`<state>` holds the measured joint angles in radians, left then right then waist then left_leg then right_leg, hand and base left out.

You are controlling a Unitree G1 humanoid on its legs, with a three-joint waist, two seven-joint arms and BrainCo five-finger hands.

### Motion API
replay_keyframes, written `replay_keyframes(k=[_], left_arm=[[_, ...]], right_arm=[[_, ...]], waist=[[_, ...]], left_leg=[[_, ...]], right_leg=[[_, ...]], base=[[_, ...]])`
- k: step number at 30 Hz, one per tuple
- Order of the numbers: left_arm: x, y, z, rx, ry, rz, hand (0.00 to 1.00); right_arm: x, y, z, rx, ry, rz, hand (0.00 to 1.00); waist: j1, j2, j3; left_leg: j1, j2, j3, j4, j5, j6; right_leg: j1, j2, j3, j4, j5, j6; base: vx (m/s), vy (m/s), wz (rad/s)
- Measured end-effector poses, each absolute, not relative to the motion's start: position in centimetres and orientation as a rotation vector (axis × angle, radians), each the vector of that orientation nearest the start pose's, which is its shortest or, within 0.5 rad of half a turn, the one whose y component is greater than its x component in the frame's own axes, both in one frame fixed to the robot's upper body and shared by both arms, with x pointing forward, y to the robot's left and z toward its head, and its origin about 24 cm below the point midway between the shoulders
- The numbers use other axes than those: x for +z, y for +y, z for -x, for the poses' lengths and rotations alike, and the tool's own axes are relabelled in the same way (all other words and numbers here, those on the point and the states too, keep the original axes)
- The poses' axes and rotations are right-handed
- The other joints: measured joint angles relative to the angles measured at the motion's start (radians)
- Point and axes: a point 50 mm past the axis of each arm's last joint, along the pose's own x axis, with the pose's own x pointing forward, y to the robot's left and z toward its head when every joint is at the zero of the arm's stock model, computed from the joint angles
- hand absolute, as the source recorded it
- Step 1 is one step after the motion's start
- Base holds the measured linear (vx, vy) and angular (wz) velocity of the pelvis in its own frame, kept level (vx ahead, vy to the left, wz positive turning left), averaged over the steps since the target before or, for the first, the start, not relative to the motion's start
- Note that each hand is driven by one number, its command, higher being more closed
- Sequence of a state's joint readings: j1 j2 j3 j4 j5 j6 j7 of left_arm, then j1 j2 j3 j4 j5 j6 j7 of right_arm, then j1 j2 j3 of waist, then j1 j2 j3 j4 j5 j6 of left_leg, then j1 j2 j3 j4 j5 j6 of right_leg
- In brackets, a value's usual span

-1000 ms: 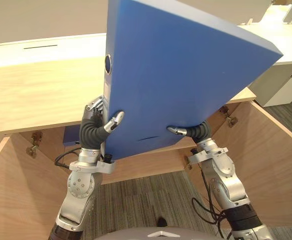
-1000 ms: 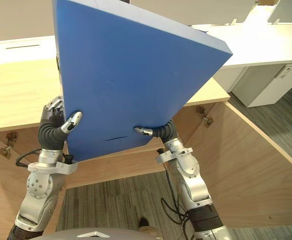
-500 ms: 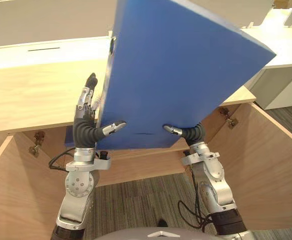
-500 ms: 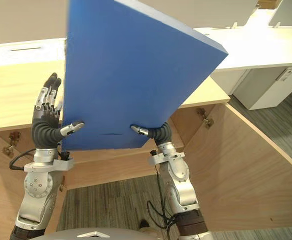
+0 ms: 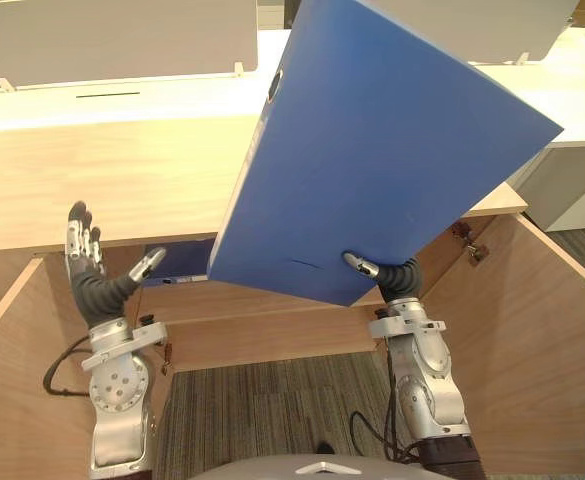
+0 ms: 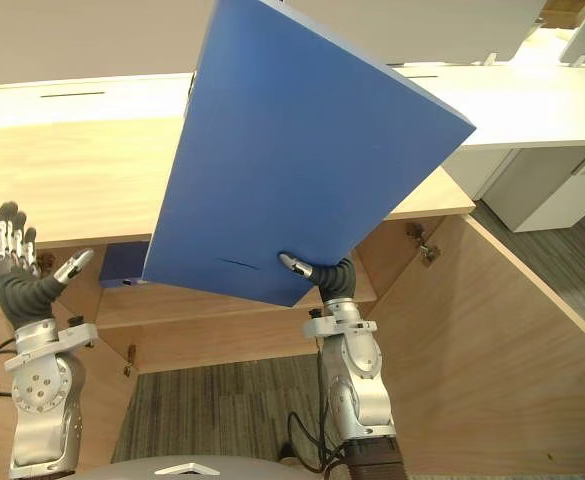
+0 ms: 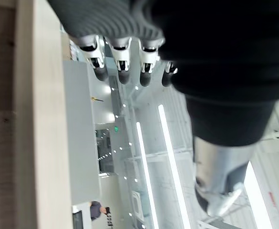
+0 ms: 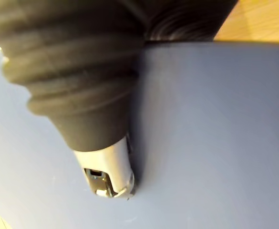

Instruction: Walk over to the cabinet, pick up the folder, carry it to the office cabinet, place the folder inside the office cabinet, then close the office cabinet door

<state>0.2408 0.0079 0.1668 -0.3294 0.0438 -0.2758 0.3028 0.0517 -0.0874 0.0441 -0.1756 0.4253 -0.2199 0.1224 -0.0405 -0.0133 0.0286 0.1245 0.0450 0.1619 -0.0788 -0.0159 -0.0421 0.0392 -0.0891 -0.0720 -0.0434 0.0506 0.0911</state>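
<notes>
A large blue folder [image 5: 372, 160] is held up in the air above the wooden office cabinet [image 5: 102, 180], tilted, with its spine towards the left. My right hand [image 5: 387, 275] is shut on the folder's lower edge, its thumb [image 8: 106, 167] pressed on the blue cover [image 8: 215, 133] and its fingers hidden behind. My left hand [image 5: 92, 285] stands apart at the left, open, with straight fingers [image 7: 122, 57] and nothing in it. Both cabinet doors are swung open, and a bare shelf [image 5: 262, 300] shows below the folder.
A smaller blue item [image 5: 177, 262] lies inside the cabinet at the back left. The open right door [image 5: 542, 330] and left door [image 5: 12, 390] flank my arms. White desks [image 5: 572, 90] and a white drawer unit [image 5: 572, 190] stand behind and to the right.
My left hand has let go of the folder, opened and moved left and down. The folder now hangs from the right hand alone and has swung to the right.
</notes>
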Motion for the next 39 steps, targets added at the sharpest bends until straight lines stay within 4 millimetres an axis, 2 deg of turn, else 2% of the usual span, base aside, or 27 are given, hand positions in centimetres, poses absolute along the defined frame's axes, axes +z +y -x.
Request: replay_keyframes(k=[4, 6, 10, 13, 16, 20, 22, 24, 29, 33, 34, 35, 37, 39], left_arm=[[5.9, 21.8, -18.3, 0.535, -0.213, -0.079, 0.00], [3.1, 22.0, -17.5, 0.543, -0.071, -0.072, 0.00], [-1.2, 21.8, -15.7, 0.533, 0.157, -0.044, 0.00], [-3.0, 21.6, -15.0, 0.520, 0.251, -0.041, 0.00], [-5.5, 21.5, -13.7, 0.511, 0.382, -0.034, 0.00], [-9.0, 21.6, -11.3, 0.508, 0.575, -0.030, 0.00], [-11.1, 21.7, -10.0, 0.462, 0.709, -0.049, 0.00], [-12.3, 21.9, -8.9, 0.436, 0.792, -0.073, 0.00], [-14.0, 22.3, -7.1, 0.384, 0.928, -0.122, 0.00], [-14.4, 22.6, -7.3, 0.332, 0.962, -0.177, 0.00], [-14.5, 22.7, -7.3, 0.329, 0.965, -0.180, 0.00], [-14.5, 22.8, -7.4, 0.325, 0.971, -0.187, 0.00], [-14.4, 22.9, -8.1, 0.320, 0.957, -0.194, 0.00], [-14.0, 23.0, -10.2, 0.309, 0.906, -0.199, 0.00]], right_arm=[[8.5, -15.8, -23.3, 0.133, -0.321, -0.327, 1.00], [8.2, -15.8, -23.1, 0.128, -0.309, -0.317, 1.00], [8.1, -15.5, -23.1, 0.139, -0.301, -0.248, 1.00], [8.1, -15.2, -23.1, 0.149, -0.296, -0.212, 1.00], [7.8, -14.7, -23.1, 0.172, -0.281, -0.164, 1.00], [6.5, -13.5, -23.1, 0.211, -0.218, -0.102, 1.00], [5.9, -12.5, -23.2, 0.280, -0.190, -0.053, 1.00], [5.6, -11.8, -23.3, 0.334, -0.174, -0.009, 1.00], [4.9, -9.6, -23.3, 0.479, -0.153, 0.098, 1.00], [4.4, -8.1, -23.4, 0.622, -0.151, 0.248, 1.00], [4.3, -8.0, -23.4, 0.638, -0.154, 0.274, 1.00], [4.2, -7.7, -23.4, 0.674, -0.155, 0.325, 1.00], [4.3, -7.3, -23.9, 0.718, -0.172, 0.390, 1.00], [5.5, -7.0, -25.3, 0.749, -0.227, 0.480, 1.00]], waist=[[0.010, -0.005, -0.003], [0.011, -0.012, -0.006], [0.027, -0.017, -0.004], [0.033, -0.022, -0.002], [0.033, -0.029, -0.002], [0.041, -0.044, -0.002], [0.042, -0.047, -0.002], [0.043, -0.049, -0.001], [0.046, -0.054, 0.006], [0.050, -0.053, 0.048], [0.051, -0.060, 0.054], [0.054, -0.048, 0.076], [0.058, -0.056, 0.111], [0.066, -0.056, 0.193]], left_leg=[[-0.006, -0.001, -0.016, -0.005, 0.002, 0.000], [-0.015, -0.001, -0.026, -0.005, 0.006, -0.001], [-0.016, -0.001, -0.028, -0.005, 0.006, -0.001], [-0.018, -0.001, -0.033, -0.005, 0.007, -0.001], [-0.023, -0.003, -0.047, -0.005, 0.009, -0.001], [-0.028, -0.002, -0.049, 0.001, 0.012, -0.002], [-0.031, -0.003, -0.052, 0.001, 0.013, -0.002], [-0.031, -0.003, -0.052, 0.001, 0.013, -0.002], [-0.031, -0.003, -0.052, 0.001, 0.014, -0.002], [-0.038, -0.003, -0.051, 0.001, 0.019, -0.002], [-0.038, -0.003, -0.051, 0.001, 0.019, -0.003], [-0.046, -0.003, -0.051, 0.001, 0.021, -0.003], [-0.082, -0.002, -0.050, 0.026, 0.020, -0.003], [-0.195, 0.005, -0.052, 0.144, -0.014, -0.003]], right_leg=[[0.002, -0.003, -0.017, -0.001, -0.003, 0.001], [-0.001, -0.004, -0.027, -0.001, -0.005, 0.000], [-0.001, -0.004, -0.029, -0.002, -0.005, 0.000], [0.000, -0.005, -0.034, -0.002, -0.006, 0.000], [0.001, -0.007, -0.047, -0.002, -0.008, 0.001], [-0.001, -0.007, -0.048, -0.002, -0.009, 0.000], [-0.002, -0.007, -0.051, -0.003, -0.008, -0.001], [-0.002, -0.006, -0.051, -0.004, -0.007, -0.002], [-0.001, -0.005, -0.050, -0.008, -0.003, -0.004], [-0.008, -0.005, -0.047, -0.009, 0.004, -0.005], [-0.008, -0.005, -0.047, -0.009, 0.004, -0.006], [-0.019, -0.005, -0.045, -0.008, 0.006, -0.007], [-0.047, -0.005, -0.042, 0.002, 0.012, -0.011], [-0.131, -0.008, -0.036, 0.057, 0.011, -0.017]], base=[[-0.03, -0.019, 0.11], [-0.02, -0.019, 0.15], [-0.01, -0.003, 0.00], [-0.03, -0.014, 0.05], [-0.03, -0.014, 0.12], [-0.01, -0.007, 0.02], [-0.03, -0.012, 0.04], [-0.03, -0.015, 0.01], [-0.04, -0.014, -0.01], [-0.06, -0.014, -0.01], [-0.08, -0.016, -0.02], [-0.07, -0.017, -0.01], [-0.08, -0.016, -0.02], [-0.16, -0.029, -0.01]])
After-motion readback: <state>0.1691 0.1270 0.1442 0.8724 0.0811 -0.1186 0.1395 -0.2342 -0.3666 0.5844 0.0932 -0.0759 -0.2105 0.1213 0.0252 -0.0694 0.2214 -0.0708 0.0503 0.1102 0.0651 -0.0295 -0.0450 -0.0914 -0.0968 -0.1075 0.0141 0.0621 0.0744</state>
